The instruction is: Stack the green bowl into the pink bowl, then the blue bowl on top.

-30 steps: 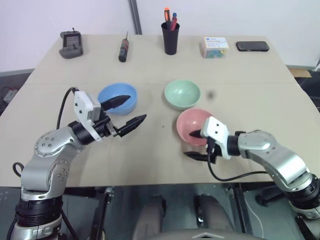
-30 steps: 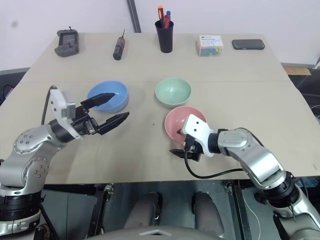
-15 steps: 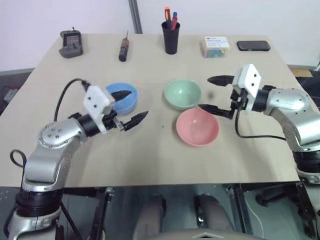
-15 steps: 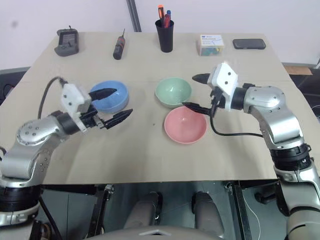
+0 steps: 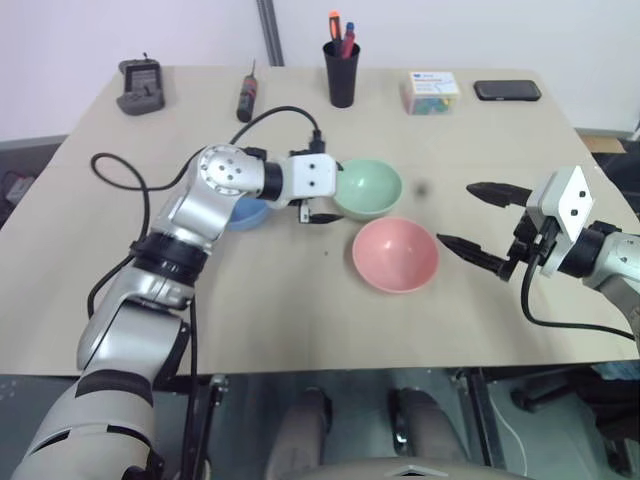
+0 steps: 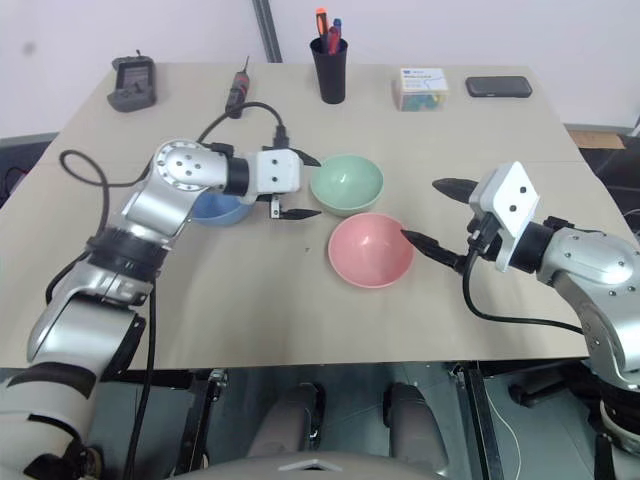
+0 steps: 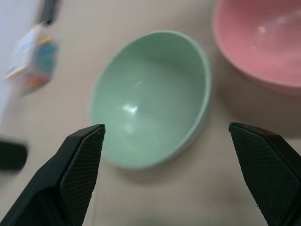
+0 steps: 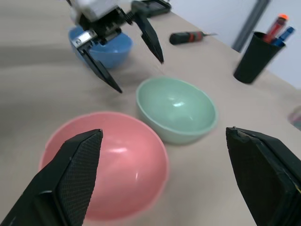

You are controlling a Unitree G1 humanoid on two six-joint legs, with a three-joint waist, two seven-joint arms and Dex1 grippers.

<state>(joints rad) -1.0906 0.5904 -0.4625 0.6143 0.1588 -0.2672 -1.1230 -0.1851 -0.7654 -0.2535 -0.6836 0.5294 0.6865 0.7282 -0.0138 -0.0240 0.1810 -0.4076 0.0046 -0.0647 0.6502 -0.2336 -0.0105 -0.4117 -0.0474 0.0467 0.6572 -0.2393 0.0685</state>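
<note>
Black fingers of both grippers stand wide apart, empty: left gripper (image 6: 303, 186) just beside the green bowl (image 6: 347, 184), right gripper (image 6: 433, 215) near the pink bowl (image 6: 371, 249).

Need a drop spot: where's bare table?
Free: table near edge in front of the pink bowl, and far right corner behind the right gripper. Crowded: green bowl, blue bowl, left gripper.

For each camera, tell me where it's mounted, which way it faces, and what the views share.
Head stereo pair: looks forward and down on the tan table; both arms show.
Left wrist: looks along the open left gripper at the pale mint-green plastic bowl.
Right wrist: looks along the open right gripper across the salmon-pink plastic bowl, with the left gripper ahead.
Shared: green and pink bowls appear in all views.
</note>
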